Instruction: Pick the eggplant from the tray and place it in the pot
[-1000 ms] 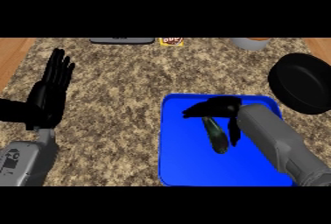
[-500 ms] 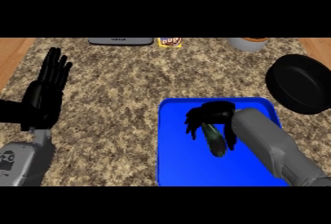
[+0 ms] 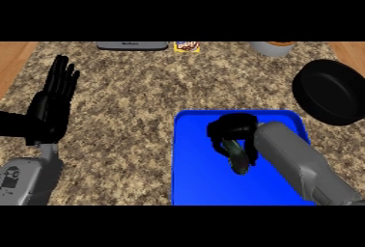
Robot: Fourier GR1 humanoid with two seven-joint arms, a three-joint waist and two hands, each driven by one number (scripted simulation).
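Note:
A dark green eggplant (image 3: 237, 157) lies lengthwise on the blue tray (image 3: 200, 169), near its middle. My right hand (image 3: 232, 128) is on the eggplant's far end, fingers and thumb curled round it; the near end sticks out below the hand. The black pot (image 3: 332, 91) stands on the counter at the right, beyond the tray's far right corner. At the left of the view my left hand (image 3: 53, 101) rests open, fingers up.
A grey flat object (image 3: 133, 46), a small packet (image 3: 187, 46) and a grey bowl (image 3: 272, 48) line the counter's far edge. Speckled stone counter (image 3: 143, 96) lies between my hands. Wood strips show at both far corners.
My right hand has lowered onto the eggplant and curled its fingers round the far end. The view has shifted slightly. The left hand keeps its pose.

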